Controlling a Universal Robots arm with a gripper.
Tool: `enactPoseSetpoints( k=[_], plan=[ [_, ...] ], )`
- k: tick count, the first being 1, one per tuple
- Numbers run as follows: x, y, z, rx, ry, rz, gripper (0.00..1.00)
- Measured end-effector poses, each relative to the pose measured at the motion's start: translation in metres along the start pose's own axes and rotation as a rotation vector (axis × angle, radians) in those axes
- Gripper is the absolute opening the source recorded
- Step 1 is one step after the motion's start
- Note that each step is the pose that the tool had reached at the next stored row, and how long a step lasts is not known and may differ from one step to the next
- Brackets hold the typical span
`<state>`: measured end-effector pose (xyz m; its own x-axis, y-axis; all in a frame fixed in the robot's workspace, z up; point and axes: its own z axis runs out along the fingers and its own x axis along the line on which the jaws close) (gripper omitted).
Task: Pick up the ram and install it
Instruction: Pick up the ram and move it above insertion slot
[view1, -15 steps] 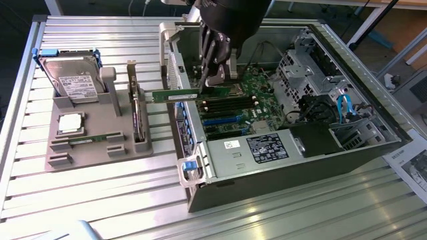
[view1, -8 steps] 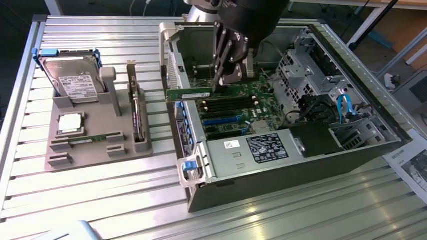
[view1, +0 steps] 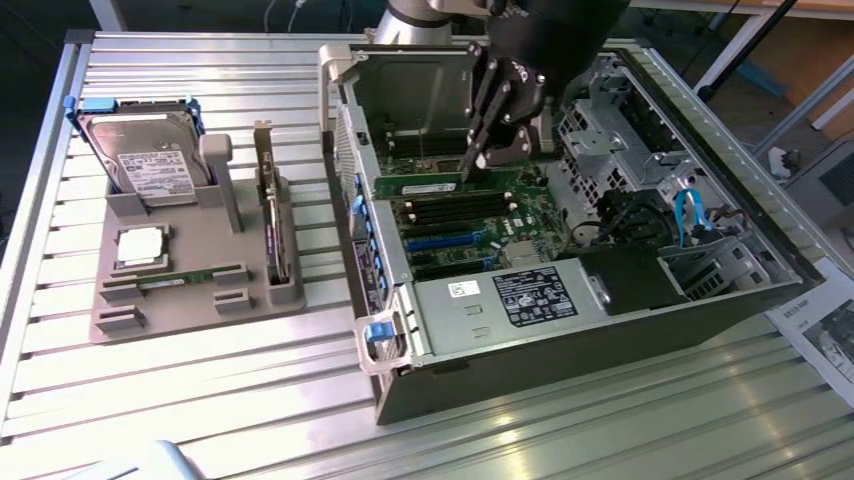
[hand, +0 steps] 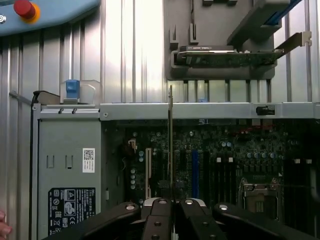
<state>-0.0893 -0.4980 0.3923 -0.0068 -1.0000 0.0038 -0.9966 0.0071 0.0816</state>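
- Power supply (hand: 65, 150): white QR sticker (hand: 88, 160) and black warning label (hand: 71, 202), print unreadable.
- ram (hand: 170, 150): thin green stick, edge-on at frame centre, inside the PC case (view1: 574, 330) over the motherboard (hand: 225, 150).
- gripper (hand: 172, 207): fingers narrow, pinching the ram.

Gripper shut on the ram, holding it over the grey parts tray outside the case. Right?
Not over the tray: the gripper is shut on the ram over the motherboard inside the open case, as the exterior view shows.
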Motion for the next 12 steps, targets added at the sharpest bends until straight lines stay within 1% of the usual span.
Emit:
enactPoseSetpoints(
  k=[2,3,4,9,12],
  plan=[
    [0.0,-0.0115,-0.0009,-0.0014,0.0,0.0,0.12],
    [0.001,-0.0155,-0.0013,-0.0019,0.0,0.0,0.12],
    [0.001,-0.0225,-0.0019,-0.0031,0.0001,0.0,0.12],
    [0.002,-0.0398,-0.0032,-0.0058,0.0,0.0,0.12],
    [0.002,-0.0487,-0.004,-0.0071,0.0001,0.0,0.12]
  ],
)
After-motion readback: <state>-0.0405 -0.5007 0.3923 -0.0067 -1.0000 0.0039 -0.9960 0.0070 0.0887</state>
